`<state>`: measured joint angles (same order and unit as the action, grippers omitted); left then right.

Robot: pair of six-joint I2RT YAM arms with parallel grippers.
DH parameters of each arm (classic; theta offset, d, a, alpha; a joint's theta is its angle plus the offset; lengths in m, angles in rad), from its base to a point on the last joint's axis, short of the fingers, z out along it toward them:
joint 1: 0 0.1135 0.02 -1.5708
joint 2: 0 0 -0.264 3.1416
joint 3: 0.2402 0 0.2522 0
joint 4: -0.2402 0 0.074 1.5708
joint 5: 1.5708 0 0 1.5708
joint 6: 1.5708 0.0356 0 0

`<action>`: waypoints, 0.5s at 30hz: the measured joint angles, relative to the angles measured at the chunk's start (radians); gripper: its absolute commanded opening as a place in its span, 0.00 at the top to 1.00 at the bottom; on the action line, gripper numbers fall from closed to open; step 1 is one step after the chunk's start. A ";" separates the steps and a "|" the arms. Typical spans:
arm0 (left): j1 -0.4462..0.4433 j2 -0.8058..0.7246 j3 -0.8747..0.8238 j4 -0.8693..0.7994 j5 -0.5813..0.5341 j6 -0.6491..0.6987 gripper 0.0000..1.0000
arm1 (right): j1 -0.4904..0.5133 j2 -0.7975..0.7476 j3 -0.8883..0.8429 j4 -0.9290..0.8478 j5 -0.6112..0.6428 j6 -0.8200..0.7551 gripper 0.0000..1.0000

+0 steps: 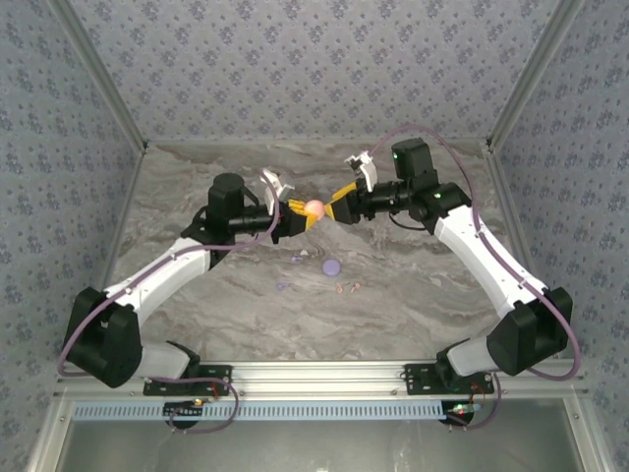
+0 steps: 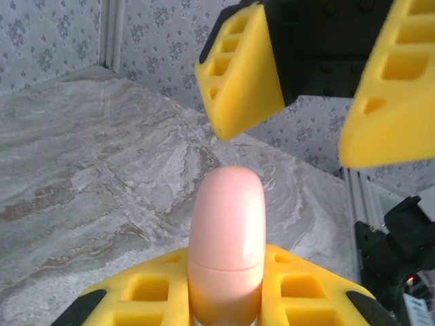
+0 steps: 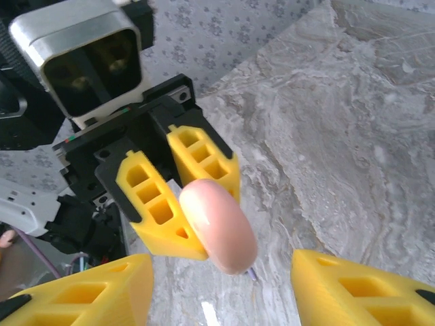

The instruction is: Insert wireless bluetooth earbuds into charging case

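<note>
Where the left arm (image 1: 167, 270) and right arm (image 1: 486, 251) angle inward and meet above the table (image 1: 442, 285), the left claw (image 1: 298, 216) is clamped tight on one pink round case (image 1: 315, 208). The right claw (image 1: 337, 206) faces it, jaws half spread either side of the case, touching nothing. Beneath the claws, toward the bases, lie one lavender disc (image 1: 332, 265) and four tiny earbuds (image 1: 298, 258), two lavender, two pink. Wrist views add a seam around the case.

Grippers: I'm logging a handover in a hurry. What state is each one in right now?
Left gripper: shut on the pink case.
Right gripper: open, holding nothing.
</note>
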<state>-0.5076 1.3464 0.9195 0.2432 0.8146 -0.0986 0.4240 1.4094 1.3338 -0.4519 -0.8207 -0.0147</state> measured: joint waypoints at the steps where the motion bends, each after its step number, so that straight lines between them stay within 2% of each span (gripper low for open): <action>1: -0.002 0.000 -0.006 0.009 -0.002 0.022 0.83 | 0.003 0.000 0.000 -0.008 0.011 -0.004 0.41; 15: -0.030 0.000 -0.012 0.053 -0.010 0.133 0.85 | 0.043 0.018 0.005 -0.077 0.086 -0.047 0.39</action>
<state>-0.5373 1.3460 0.9077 0.2962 0.8043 0.0345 0.4675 1.4273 1.3392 -0.5285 -0.7349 -0.0612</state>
